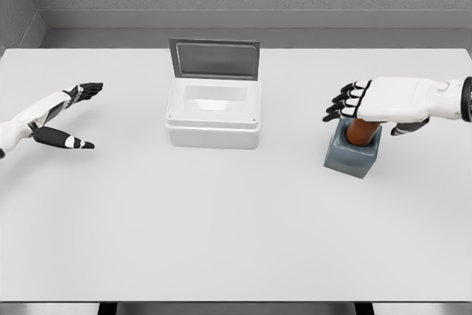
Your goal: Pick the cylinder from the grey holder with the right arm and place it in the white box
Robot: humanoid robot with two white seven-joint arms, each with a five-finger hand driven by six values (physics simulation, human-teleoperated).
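The right robot hand (369, 105) hovers spread, seemingly ungrasped, with the brown cylinder (361, 132) just beneath it in the grey holder (354, 154). Likely rigid, smooth, light: grip its exposed upper sides.

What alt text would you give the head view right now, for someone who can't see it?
The right hand hovers over a brown cylinder standing in a grey holder, fingers extended, not yet grasping. The open white box sits mid-table, lid up; the left hand rests open at far left.
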